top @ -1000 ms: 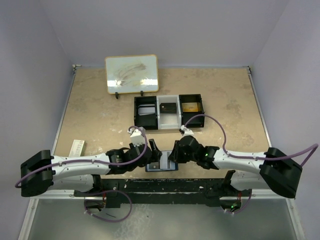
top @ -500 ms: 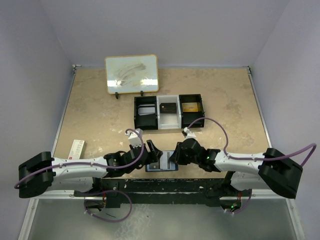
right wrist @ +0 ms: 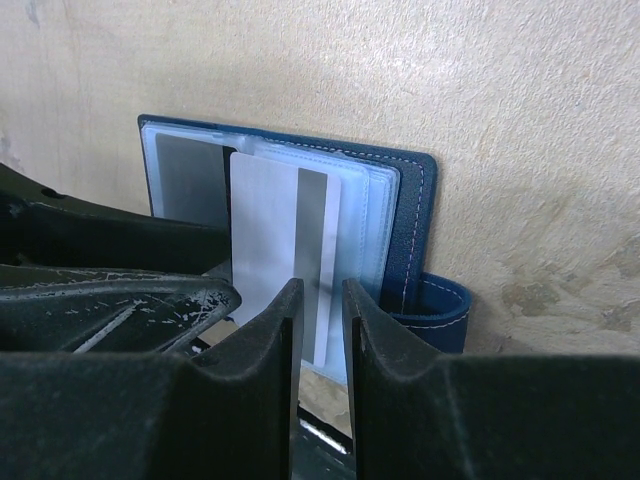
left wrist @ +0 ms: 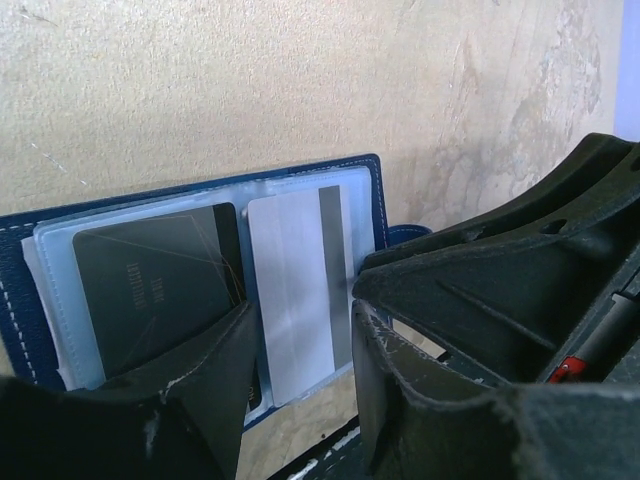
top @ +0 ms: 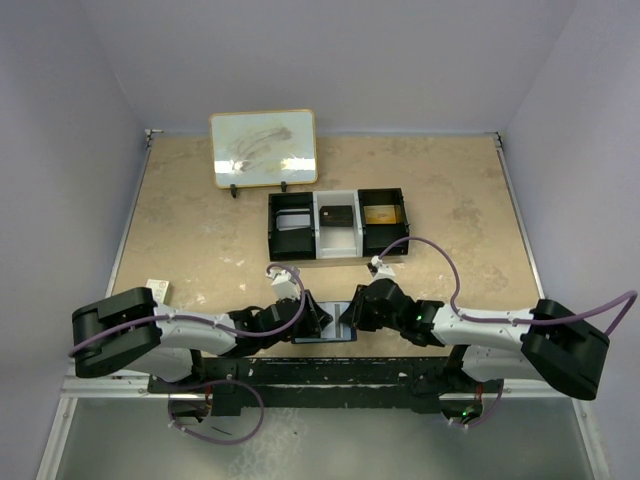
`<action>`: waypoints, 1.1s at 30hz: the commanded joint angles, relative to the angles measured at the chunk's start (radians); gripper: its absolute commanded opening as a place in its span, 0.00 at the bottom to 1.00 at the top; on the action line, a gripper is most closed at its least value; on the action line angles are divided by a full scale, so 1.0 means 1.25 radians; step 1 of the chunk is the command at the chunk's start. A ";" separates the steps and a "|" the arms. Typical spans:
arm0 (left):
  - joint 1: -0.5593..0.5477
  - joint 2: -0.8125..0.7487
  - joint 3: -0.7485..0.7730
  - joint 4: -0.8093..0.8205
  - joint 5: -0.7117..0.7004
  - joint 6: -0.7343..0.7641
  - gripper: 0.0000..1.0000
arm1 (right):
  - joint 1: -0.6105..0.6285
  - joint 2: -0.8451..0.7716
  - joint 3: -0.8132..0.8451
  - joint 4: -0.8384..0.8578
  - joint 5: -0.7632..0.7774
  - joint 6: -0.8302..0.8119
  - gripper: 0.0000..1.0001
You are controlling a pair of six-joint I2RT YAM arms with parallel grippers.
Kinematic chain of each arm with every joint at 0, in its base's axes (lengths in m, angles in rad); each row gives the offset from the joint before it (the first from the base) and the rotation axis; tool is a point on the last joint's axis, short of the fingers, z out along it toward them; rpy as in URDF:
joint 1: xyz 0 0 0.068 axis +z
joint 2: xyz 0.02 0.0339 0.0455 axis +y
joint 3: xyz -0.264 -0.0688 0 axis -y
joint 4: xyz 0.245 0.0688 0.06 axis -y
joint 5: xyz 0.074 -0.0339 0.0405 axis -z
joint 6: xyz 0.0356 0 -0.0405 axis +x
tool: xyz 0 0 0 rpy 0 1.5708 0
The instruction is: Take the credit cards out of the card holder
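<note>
The dark blue card holder (top: 330, 333) lies open near the table's front edge, between my two grippers. In the left wrist view the card holder (left wrist: 378, 215) has clear sleeves holding a dark card (left wrist: 150, 290) and a white card with a grey stripe (left wrist: 295, 270). My left gripper (left wrist: 300, 340) is open, its fingers either side of the white card's near end. In the right wrist view, my right gripper (right wrist: 320, 300) has a narrow gap and hovers over the white card's (right wrist: 265, 230) stripe, holding nothing. The holder's tab (right wrist: 435, 315) sticks out at the right.
A black three-compartment tray (top: 338, 225) stands behind the holder at mid-table. A framed whiteboard (top: 264, 148) stands at the back. A small red-and-white box (top: 157, 290) lies at the left, partly behind my left arm. The table's front edge is just below the holder.
My left arm has swung in to the right, and its gripper now sits over the holder's left half. The right gripper has barely moved. The holder stays put.
</note>
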 commanded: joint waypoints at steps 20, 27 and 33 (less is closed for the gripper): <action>-0.004 0.012 -0.039 0.111 0.004 -0.064 0.00 | -0.002 0.035 -0.006 -0.065 0.026 -0.007 0.25; -0.004 -0.010 -0.033 0.073 -0.004 -0.062 0.00 | -0.002 0.035 -0.006 -0.068 0.029 -0.005 0.25; -0.003 -0.062 -0.017 -0.024 -0.038 -0.051 0.00 | -0.002 0.036 -0.005 -0.069 0.031 -0.004 0.25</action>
